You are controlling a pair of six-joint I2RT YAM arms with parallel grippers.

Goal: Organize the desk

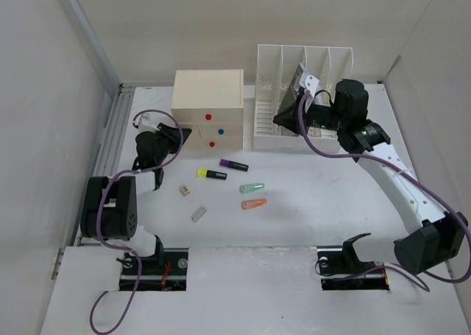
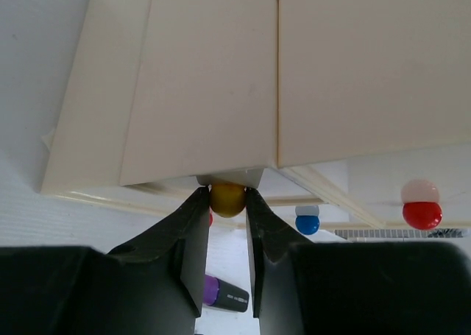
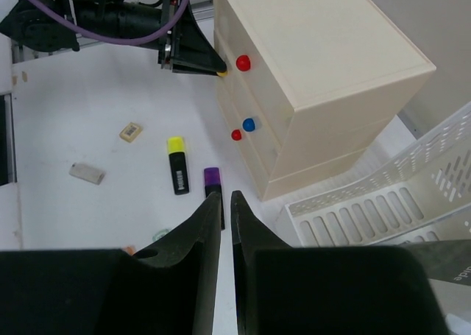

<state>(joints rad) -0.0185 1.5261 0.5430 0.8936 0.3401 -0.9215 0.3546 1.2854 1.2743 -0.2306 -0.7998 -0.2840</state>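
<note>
The white desk (image 1: 316, 202) holds a cream drawer box (image 1: 208, 99) with two red knobs (image 1: 208, 117) and a blue knob (image 1: 213, 143). My left gripper (image 1: 182, 134) is at the box's left front, shut on a yellow knob (image 2: 227, 199) between its fingertips (image 2: 199, 202). My right gripper (image 1: 285, 118) hovers beside the white file rack (image 1: 294, 92); its jaws stand almost together with nothing between them (image 3: 226, 196). A purple highlighter (image 1: 234, 164) and a yellow highlighter (image 1: 211, 174) lie on the desk in front of the box.
A green pen-like piece (image 1: 252, 188), an orange one (image 1: 254, 203), a tan eraser (image 1: 184, 191) and a grey eraser (image 1: 199, 213) lie mid-desk. A grey rail (image 1: 110, 136) runs along the left edge. Walls close in on the left, back and right.
</note>
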